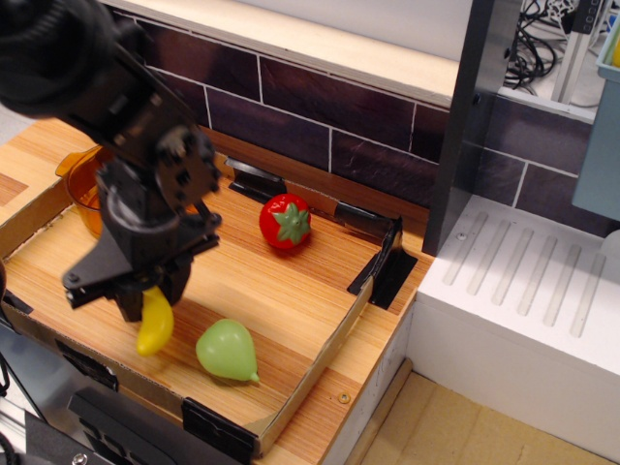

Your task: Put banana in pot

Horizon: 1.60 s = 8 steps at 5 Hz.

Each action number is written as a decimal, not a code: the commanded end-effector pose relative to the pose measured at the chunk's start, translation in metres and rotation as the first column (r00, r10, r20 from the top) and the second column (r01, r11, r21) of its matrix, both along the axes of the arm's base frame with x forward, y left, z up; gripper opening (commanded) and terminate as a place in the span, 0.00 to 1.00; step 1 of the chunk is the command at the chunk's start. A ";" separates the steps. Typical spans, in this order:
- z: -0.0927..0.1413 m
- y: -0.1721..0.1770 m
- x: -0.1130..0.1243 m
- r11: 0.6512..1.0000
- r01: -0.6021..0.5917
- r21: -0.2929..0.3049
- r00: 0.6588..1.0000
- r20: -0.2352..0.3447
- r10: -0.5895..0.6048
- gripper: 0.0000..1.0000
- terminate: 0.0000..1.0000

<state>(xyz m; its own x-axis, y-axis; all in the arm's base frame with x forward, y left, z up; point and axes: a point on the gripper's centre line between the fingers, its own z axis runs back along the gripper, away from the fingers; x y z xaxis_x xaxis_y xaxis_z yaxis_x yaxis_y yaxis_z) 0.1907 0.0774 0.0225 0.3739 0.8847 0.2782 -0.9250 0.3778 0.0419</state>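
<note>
Yellow banana hanging nose-down from closed jaws — lifted for carry to pot at 11 o'clock.

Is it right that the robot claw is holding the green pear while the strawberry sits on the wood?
No. The gripper holds the yellow banana, as the observation.image view shows. The green pear lies free on the wood, and the strawberry sits there too.

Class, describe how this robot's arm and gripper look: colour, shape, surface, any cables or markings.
The arm is bulky, rounded and matte black. Its gripper is black too, with round screw holes on the wrist and two short, thick fingers. No cables or markings are visible.
</note>
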 end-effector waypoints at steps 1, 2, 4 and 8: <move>0.069 0.023 0.019 0.993 -0.114 -0.003 0.979 0.170 0.113 0.00 0.00; 0.067 0.041 0.045 0.980 -0.198 0.010 0.968 0.159 0.194 0.00 0.00; 0.039 0.083 0.081 0.942 -0.331 0.057 0.940 0.110 0.323 0.00 0.00; 0.083 0.066 0.090 0.939 -0.344 0.023 0.932 0.129 0.338 1.00 0.00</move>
